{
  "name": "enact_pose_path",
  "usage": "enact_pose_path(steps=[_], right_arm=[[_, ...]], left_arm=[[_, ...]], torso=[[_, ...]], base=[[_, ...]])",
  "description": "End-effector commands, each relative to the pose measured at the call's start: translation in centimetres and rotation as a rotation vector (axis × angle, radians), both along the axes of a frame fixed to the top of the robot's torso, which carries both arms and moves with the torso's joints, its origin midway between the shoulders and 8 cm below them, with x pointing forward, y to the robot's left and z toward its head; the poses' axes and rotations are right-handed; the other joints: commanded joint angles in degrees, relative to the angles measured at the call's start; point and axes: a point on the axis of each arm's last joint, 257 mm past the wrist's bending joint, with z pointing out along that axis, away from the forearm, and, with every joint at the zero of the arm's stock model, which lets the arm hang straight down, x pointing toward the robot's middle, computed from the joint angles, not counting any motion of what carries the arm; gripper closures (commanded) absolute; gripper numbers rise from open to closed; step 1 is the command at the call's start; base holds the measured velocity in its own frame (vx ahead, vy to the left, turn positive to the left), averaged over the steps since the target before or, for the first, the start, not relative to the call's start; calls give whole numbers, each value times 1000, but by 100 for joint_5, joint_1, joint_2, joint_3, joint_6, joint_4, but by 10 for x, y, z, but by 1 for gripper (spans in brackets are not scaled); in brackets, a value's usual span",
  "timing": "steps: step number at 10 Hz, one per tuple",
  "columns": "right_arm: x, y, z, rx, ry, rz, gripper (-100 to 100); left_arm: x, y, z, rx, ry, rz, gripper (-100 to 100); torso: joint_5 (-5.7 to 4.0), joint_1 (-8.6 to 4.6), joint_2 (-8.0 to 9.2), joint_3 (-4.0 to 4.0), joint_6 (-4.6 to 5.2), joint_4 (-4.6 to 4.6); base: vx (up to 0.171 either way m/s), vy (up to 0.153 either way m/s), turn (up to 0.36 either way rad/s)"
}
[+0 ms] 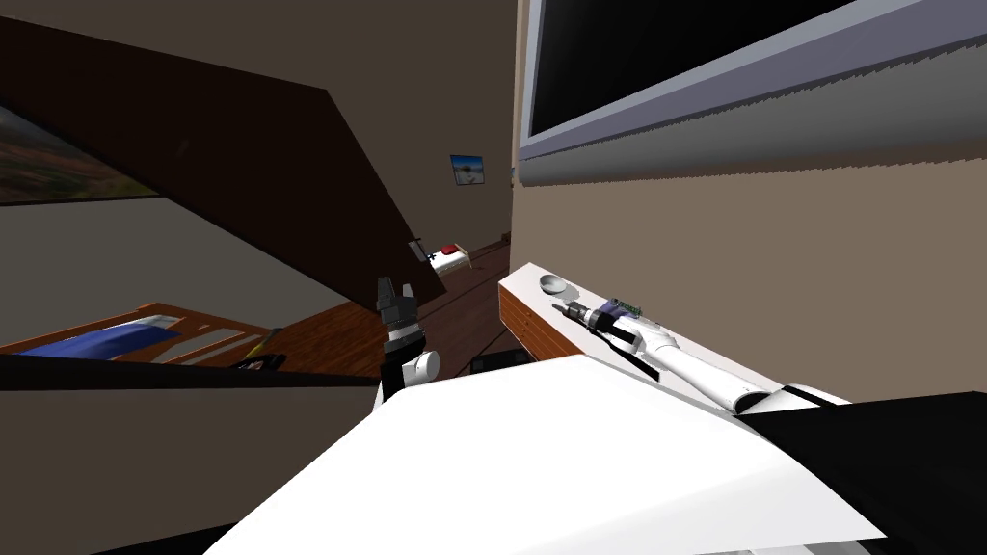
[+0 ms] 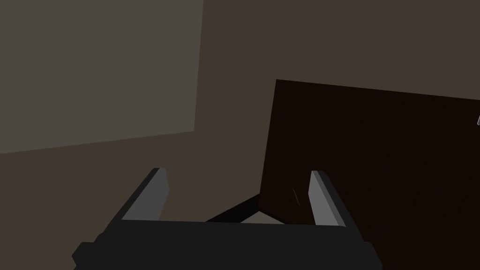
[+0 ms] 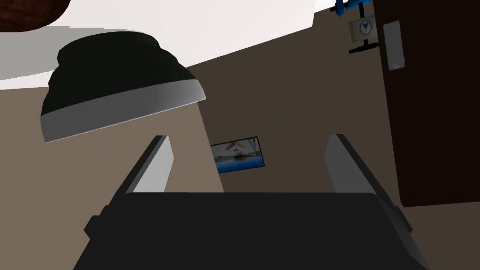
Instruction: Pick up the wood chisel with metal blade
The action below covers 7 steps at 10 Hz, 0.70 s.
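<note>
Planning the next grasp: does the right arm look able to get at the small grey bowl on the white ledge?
Probably yes: the right gripper is open, and the bowl sits just ahead of it on the ledge, with nothing between them.

No legible text, number or brand in any view. Nearest to a sign: small square plate [image 3: 363,28] on wall just beside dark panel [image 3: 436,103], bearing blue triangle emblem; any lettering too small to read. Framed picture [image 3: 236,154] on wall: blue-and-white scene, no caption readable. White box [image 1: 450,256] with red patch on top: no marking readable.
</note>
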Motion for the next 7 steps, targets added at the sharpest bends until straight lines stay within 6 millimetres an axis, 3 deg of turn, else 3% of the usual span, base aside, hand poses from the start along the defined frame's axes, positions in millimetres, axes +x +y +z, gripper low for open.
enact_pose_path(steps=[1, 2, 3, 7], right_arm=[[-10, -25, -17, -87, 51, -5, -100], [-16, -41, -28, -155, 86, 1, -100], [-17, -45, -30, -158, 91, -5, -100], [-52, -117, -67, -403, 234, -4, -100]], left_arm=[[0, 0, 0, 0, 0, 0, 0], [0, 0, 0, 0, 0, 0, 0], [0, 0, 0, 0, 0, 0, 0], [0, 0, 0, 0, 0, 0, 0]], torso=[[0, 0, 0, 0, 0, 0], [0, 1, 1, 1, -1, 0], [1, 3, 5, 3, 0, 1], [0, 3, 12, 7, 0, 2]], base=[[-24, 7, 20], [-33, 13, 28], [-27, 6, 4], [-44, 12, -19]])
